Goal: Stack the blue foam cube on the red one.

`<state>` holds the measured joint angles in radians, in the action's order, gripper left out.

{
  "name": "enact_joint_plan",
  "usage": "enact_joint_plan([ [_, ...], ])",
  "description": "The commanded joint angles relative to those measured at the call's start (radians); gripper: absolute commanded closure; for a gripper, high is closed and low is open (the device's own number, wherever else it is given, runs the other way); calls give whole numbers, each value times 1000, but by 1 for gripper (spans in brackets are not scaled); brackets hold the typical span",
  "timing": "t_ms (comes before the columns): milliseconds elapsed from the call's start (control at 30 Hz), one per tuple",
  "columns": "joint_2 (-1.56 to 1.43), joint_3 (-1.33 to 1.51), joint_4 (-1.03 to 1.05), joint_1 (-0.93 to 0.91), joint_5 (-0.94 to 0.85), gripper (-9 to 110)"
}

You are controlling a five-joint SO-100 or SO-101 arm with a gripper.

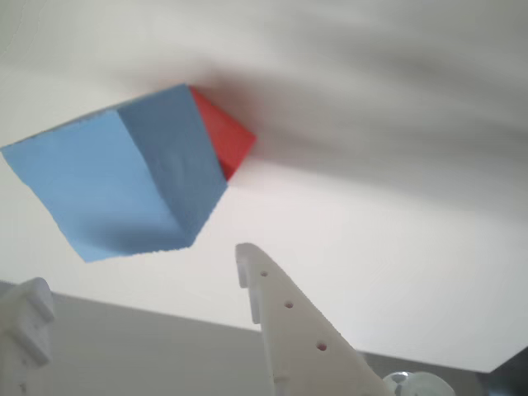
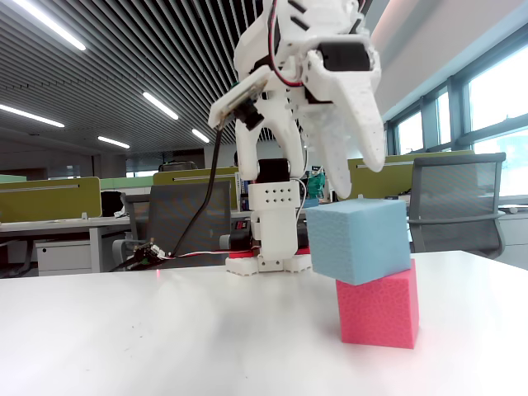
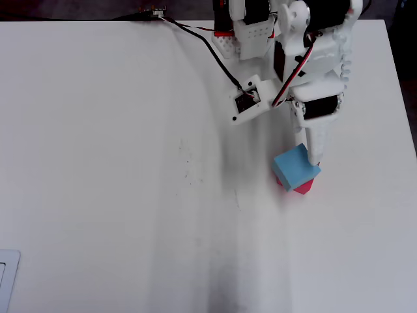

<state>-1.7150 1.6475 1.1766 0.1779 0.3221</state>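
The blue foam cube point(image 2: 360, 239) is sitting on the red one point(image 2: 379, 301), skewed and overhanging toward nine o'clock in the fixed view. The gripper point(image 1: 140, 276) is hovering just above at twelve o'clock, jaws spread and empty, apparently clearing the stack.

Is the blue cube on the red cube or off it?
On it: the blue cube rests atop the red cube, offset; the end effector hangs above, open.

Blue foam cube point(image 1: 124, 186) covers red one point(image 1: 223, 136), seemingly offset.
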Motion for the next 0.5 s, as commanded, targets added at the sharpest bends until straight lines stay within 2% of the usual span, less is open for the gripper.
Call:
enact_joint_plan([
  [0, -72, -48, 38, 3, 3, 72],
  [200, -225, 14, 37, -21, 3, 76],
  [467, -528, 290, -83, -72, 3, 82],
])
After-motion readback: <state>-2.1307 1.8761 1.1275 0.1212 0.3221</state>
